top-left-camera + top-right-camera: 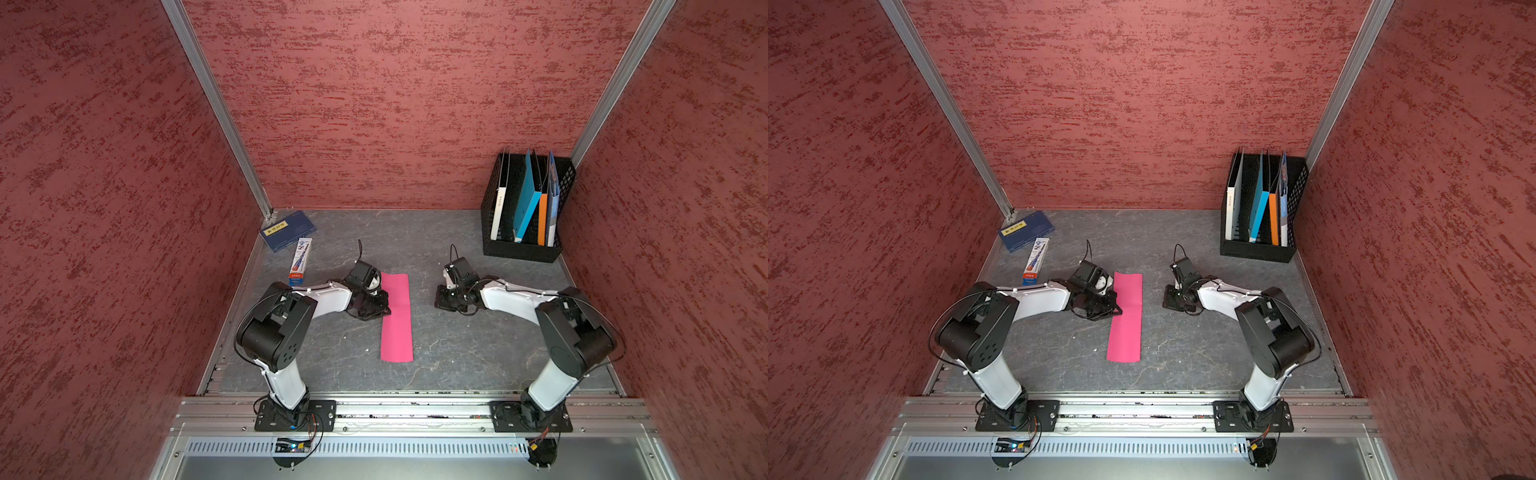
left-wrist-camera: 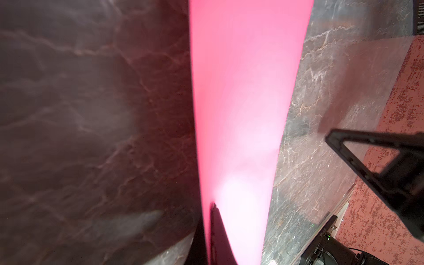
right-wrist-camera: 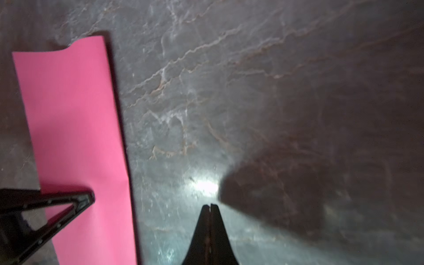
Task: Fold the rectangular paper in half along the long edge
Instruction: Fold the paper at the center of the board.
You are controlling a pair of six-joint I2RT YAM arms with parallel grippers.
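The rectangular paper point(image 1: 397, 328) point(image 1: 1125, 328) is a bright pink, narrow strip lying lengthwise in the middle of the grey table. A faint crease crosses it near my left gripper point(image 1: 386, 303) point(image 1: 1117, 305), which sits at its left long edge, toward the far end. In the left wrist view the left gripper point(image 2: 210, 204) is shut, with a thin pink edge of the paper point(image 2: 241, 91) between the jaws. My right gripper point(image 1: 438, 297) point(image 1: 1166, 297) is low over bare table to the right of the paper. It point(image 3: 210, 204) is shut and holds nothing. The paper point(image 3: 73, 128) has a slightly lifted far end.
A black file rack point(image 1: 523, 251) with white, blue and orange folders stands at the back right corner. A navy booklet point(image 1: 286, 230) and a slim white box point(image 1: 300, 262) lie at the back left. Red walls enclose three sides. An aluminium rail point(image 1: 415, 409) runs along the front.
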